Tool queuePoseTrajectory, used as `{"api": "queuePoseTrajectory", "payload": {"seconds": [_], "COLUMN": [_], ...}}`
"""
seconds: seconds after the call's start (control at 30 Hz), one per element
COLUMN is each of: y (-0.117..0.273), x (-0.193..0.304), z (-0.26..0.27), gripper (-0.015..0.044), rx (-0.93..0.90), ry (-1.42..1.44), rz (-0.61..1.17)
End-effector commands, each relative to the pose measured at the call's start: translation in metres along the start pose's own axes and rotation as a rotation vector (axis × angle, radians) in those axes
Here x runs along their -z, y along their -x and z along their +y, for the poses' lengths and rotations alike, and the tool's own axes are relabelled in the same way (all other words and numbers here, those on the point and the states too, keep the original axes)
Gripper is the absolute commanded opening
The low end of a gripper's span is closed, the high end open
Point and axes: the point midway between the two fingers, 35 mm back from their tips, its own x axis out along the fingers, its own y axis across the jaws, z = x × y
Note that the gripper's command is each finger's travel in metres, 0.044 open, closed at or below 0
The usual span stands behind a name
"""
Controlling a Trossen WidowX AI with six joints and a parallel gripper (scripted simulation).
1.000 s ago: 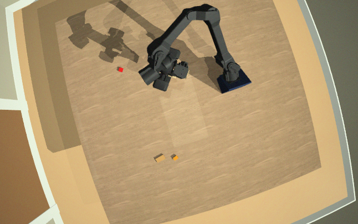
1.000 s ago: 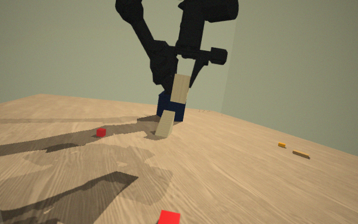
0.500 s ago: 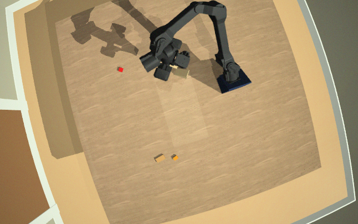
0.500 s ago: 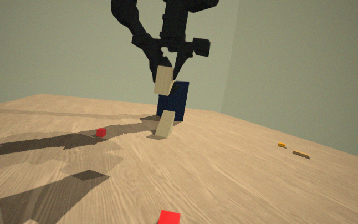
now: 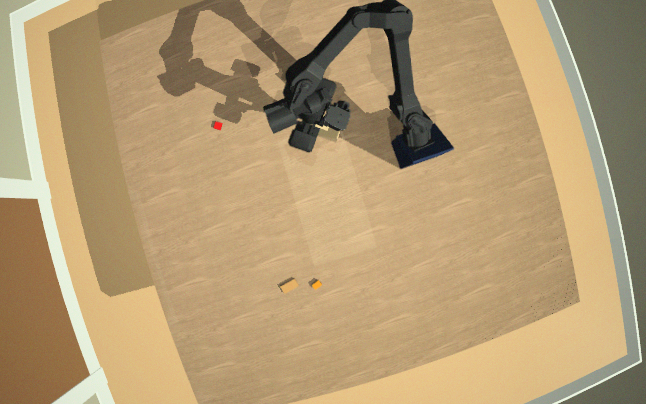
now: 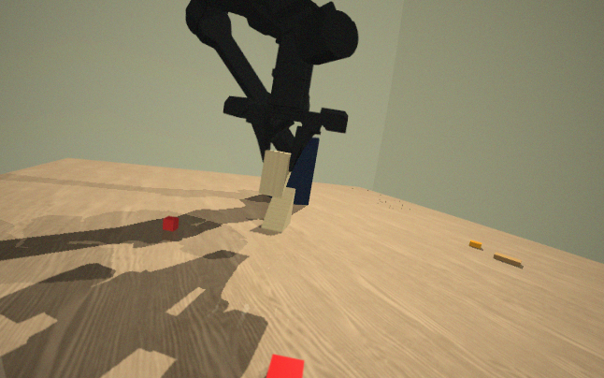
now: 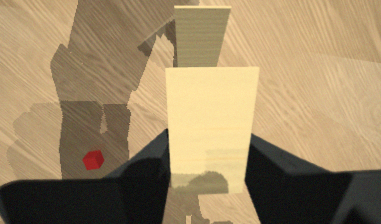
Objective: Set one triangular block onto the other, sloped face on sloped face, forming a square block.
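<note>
My gripper (image 5: 319,127) (image 6: 277,162) (image 7: 202,134) is shut on a pale triangular block (image 6: 274,173) (image 7: 211,107), its fingers on both sides. The other pale triangular block (image 5: 330,134) (image 6: 279,211) (image 7: 200,37) stands on the table, narrow toward its top. In the exterior view the held block is higher, and its lower end overlaps the standing block's top in view; whether they touch cannot be told. In the wrist view the standing block shows beyond the held block's far edge, partly hidden by it. The held block's sloped face cannot be made out clearly.
A red cube (image 6: 170,223) (image 7: 93,160) lies near the arm's shadow. Another red block (image 6: 285,366) is at the exterior view's bottom edge. A tan block (image 5: 288,285) (image 6: 507,259) and an orange block (image 5: 315,284) (image 6: 475,244) lie farther off. The arm's blue base (image 5: 438,143) (image 6: 305,178) is nearby.
</note>
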Motion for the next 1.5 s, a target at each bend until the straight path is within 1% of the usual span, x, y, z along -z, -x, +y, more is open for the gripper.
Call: {"api": "queuePoseTrajectory", "payload": {"seconds": [0.0, 0.17, 0.4, 1.47], "y": [-0.010, -0.018, -0.041, -0.040], "x": [-0.005, -0.008, -0.017, -0.016], "z": [0.002, 0.001, 0.000, -0.001], "gripper": [0.0000, 0.0000, 0.0000, 0.0000], "rx": [0.001, 0.000, -0.001, 0.021], "ry": [-0.004, -0.004, -0.004, 0.002], "rz": [0.007, 0.007, 0.008, 0.011]}}
